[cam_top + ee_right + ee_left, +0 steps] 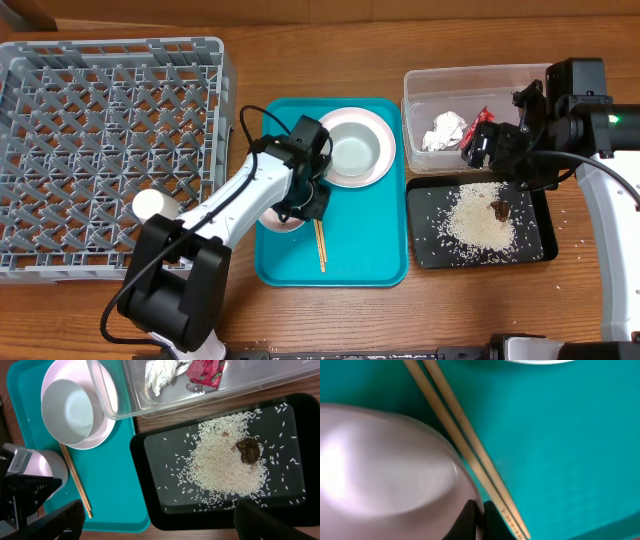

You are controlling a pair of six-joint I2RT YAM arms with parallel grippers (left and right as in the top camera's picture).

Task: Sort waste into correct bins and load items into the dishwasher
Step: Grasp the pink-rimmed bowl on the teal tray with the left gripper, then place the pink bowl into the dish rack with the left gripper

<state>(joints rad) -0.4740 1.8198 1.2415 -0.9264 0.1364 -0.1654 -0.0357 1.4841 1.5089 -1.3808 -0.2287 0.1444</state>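
Plainly at left wrist, left pincer clenching pink bowl rim, right pincer released

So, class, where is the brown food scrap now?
Overhead view, right side: the food scrap sits on the rice pile in the black tray, just below the clear tub.

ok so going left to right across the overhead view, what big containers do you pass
grey dish rack → teal tray → clear tub
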